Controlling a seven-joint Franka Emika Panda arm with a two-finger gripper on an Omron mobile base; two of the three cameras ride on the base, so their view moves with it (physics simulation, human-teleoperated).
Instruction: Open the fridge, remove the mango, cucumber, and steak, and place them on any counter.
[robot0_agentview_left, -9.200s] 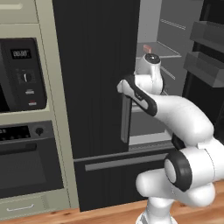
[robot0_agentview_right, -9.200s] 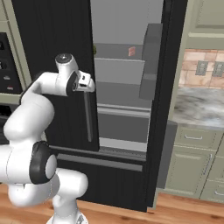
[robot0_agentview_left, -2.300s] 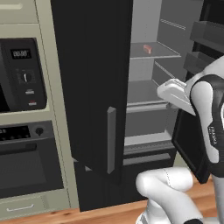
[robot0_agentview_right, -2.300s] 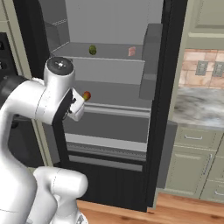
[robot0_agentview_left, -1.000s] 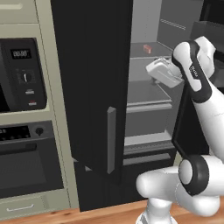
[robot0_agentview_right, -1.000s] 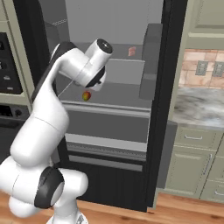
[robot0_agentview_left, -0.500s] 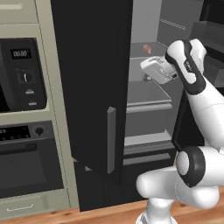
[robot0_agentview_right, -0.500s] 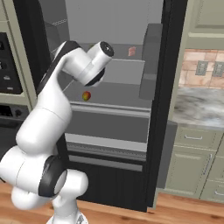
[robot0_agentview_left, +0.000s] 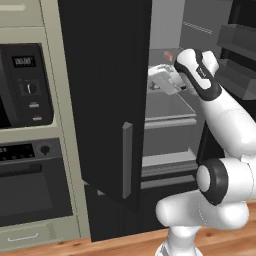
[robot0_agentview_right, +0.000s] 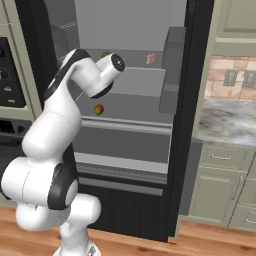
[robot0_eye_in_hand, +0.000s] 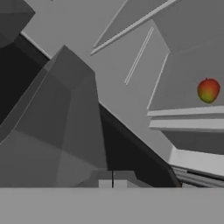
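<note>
Nearest, the gripper (robot0_eye_in_hand: 113, 183) has its jaws pressed together and holds nothing; it is raised inside the open fridge (robot0_agentview_left: 110, 90) at the level of the upper shelves. The step in hand is the push to open the left fridge door wider from its inner side. Beyond it the mango (robot0_eye_in_hand: 208, 90) sits alone on a shelf, off to one side of the gripper's line. Farther back on a higher shelf lie the steak (robot0_agentview_right: 150, 58) and the cucumber (robot0_agentview_right: 105, 54). The counter (robot0_agentview_right: 227, 125) waits to the fridge's right. Next, the shut jaws must push the left door further open. Compared with half a second ago, the hand has turned further into the fridge.
</note>
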